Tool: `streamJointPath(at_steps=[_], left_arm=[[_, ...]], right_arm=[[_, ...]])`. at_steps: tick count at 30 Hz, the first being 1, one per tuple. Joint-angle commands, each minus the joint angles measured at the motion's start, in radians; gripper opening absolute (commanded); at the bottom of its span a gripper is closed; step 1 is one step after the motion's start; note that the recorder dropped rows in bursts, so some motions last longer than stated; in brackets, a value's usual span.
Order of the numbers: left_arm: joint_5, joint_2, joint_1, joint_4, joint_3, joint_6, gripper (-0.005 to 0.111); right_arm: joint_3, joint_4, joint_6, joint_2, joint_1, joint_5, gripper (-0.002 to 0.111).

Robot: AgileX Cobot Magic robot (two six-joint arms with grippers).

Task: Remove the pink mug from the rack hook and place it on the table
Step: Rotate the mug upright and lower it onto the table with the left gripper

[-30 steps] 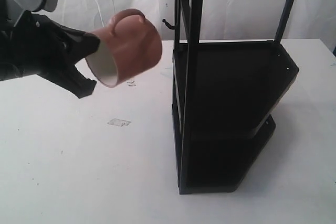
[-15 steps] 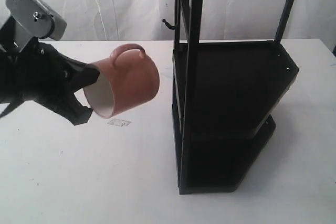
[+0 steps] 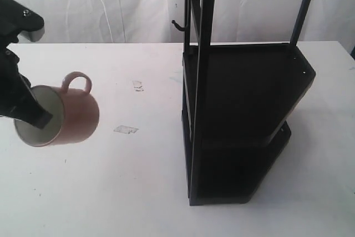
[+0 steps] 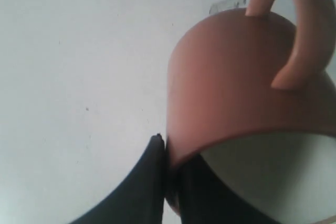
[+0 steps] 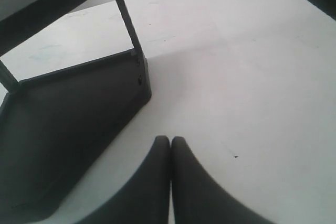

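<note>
The pink mug [image 3: 69,116] hangs tilted above the table [image 3: 111,192] at the far left, mouth toward the camera and handle up. My left gripper [image 3: 34,116] is shut on its rim, one finger inside the cream interior, one outside. In the left wrist view the pink mug [image 4: 236,87] fills the right side, and the left gripper [image 4: 170,153] pinches its wall. The rack [image 3: 244,109] stands at centre right, its hook [image 3: 177,25] bare on the upright post. My right gripper [image 5: 170,142] is shut on nothing, over the table [image 5: 252,87] beside the rack's shelf [image 5: 68,124].
Two small bits of tape [image 3: 125,130] lie on the table between the mug and the rack. A white curtain [image 3: 111,4] hangs behind the table. The rack's lower shelf juts out toward the front right.
My left gripper has carried the mug down and to the left, away from the rack, and turned its mouth more toward the camera. The right gripper shows no earlier frame.
</note>
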Motion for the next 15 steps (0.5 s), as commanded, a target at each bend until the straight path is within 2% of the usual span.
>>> streamJointPath(at_steps=[1,2,8,15], left_arm=[[0.265,0.084,-0.001,-0.089,-0.146,0.122,0.000],[0.339,0.117,-0.001,-0.126,-0.202,0.179,0.000],[0.470,0.248,-0.001,-0.145,-0.434,0.234,0.000],[0.470,0.456,-0.001,-0.138,-0.561,0.263,0.000]], right_arm=[[0.001,-0.010,0.001,-0.006,-0.002,-0.005,0.000],[0.001,-0.010,0.001,-0.006,-0.002,-0.005,0.000],[0.001,-0.010,0.001,-0.006,-0.002,-0.005,0.000],[0.001,-0.010,0.001,-0.006,-0.002,-0.005,0.000]])
